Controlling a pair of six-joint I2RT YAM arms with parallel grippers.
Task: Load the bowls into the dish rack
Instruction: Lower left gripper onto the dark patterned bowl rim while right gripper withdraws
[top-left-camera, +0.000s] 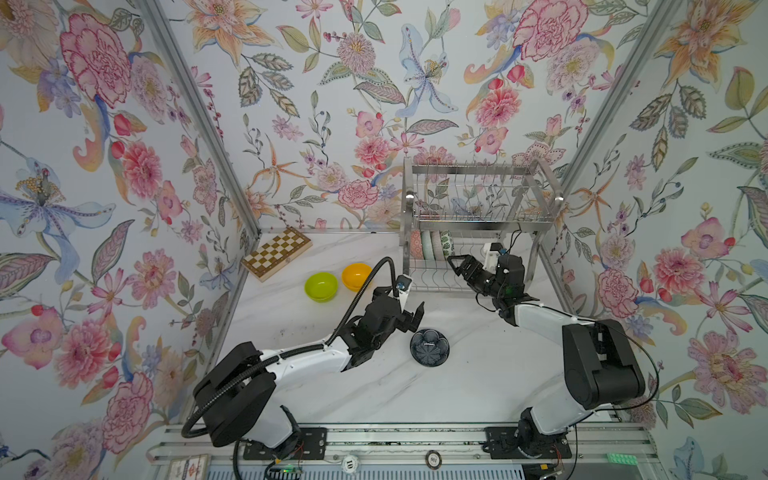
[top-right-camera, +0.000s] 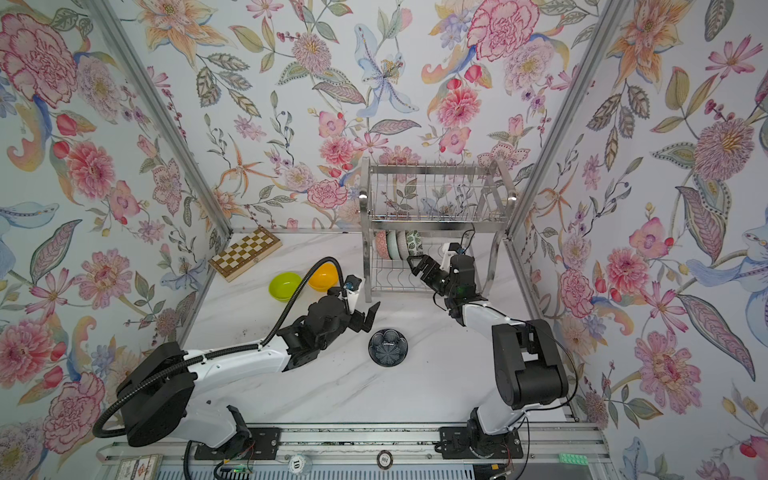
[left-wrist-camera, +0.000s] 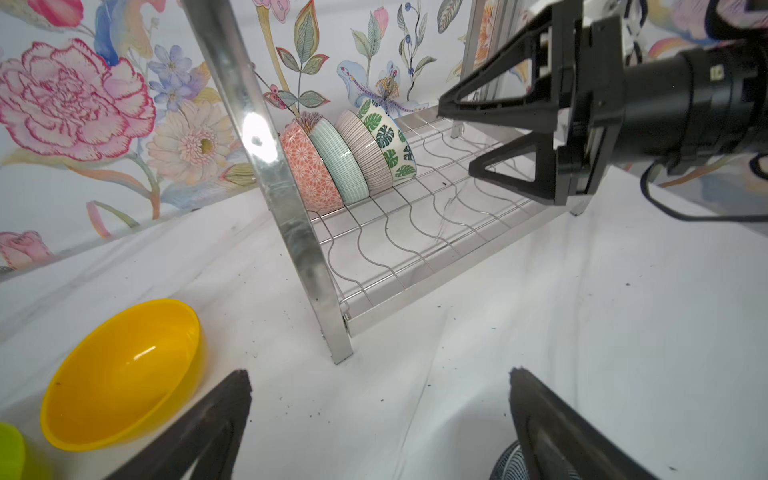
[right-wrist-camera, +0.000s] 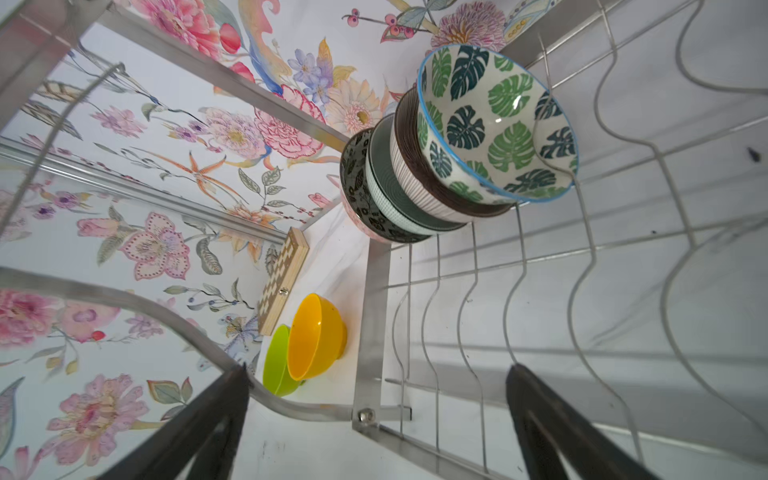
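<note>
The right end effector (top-left-camera: 454, 266), wide and empty, sits beside the white green-leaf bowl (right-wrist-camera: 498, 124), stood on edge so slots in the steel wire dish rack (top-left-camera: 473, 226) retain it.

The steel wire dish rack (top-left-camera: 482, 227) stands right of centre in both top views. Four bowls (top-left-camera: 432, 245) stand nested on edge at the left end of its lower shelf, with the leaf-patterned bowl (top-left-camera: 446, 245) outermost. On the desk to the rack's left, the lime bowl (top-left-camera: 321, 286) and orange-yellow bowl (top-left-camera: 356, 276) sit side by side, and the navy bowl (top-left-camera: 429, 347) sits upright lower centre.
</note>
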